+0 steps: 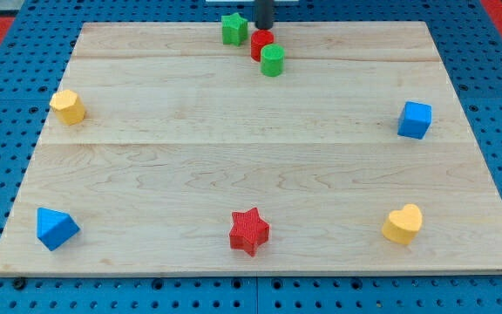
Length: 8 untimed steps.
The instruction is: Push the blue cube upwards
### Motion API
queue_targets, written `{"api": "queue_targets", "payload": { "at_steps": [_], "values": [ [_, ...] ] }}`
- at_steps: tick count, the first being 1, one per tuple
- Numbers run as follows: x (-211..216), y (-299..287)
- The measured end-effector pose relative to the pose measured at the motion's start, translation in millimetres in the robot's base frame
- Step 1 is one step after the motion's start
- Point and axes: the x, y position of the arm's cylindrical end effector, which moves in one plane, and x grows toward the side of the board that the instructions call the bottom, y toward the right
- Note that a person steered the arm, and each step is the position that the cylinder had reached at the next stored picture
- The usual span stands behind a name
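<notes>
The blue cube [415, 119] sits near the right edge of the wooden board [234, 131], about mid-height. My tip [263, 27] is at the view's top centre, just above the red cylinder [261, 44] and right of the green star [234, 29]. It is far to the upper left of the blue cube. A green cylinder [273, 61] touches the red cylinder on its lower right.
A yellow block [68, 106] lies at the left edge. A blue triangular block [56, 228] is at the bottom left. A red star [249, 231] is at the bottom centre. A yellow heart [403, 224] is at the bottom right, below the blue cube.
</notes>
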Motion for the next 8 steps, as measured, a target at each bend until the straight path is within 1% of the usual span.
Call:
{"api": "queue_targets", "payload": {
  "at_steps": [1,2,3,4,5,6,8],
  "values": [
    [27.9,62.4],
    [81.0,107.4],
    [128.4,183.9],
    [187.9,248.5],
    [234.4,245.6],
    [238.7,203.4],
    [206.3,125.1]
  ]
}}
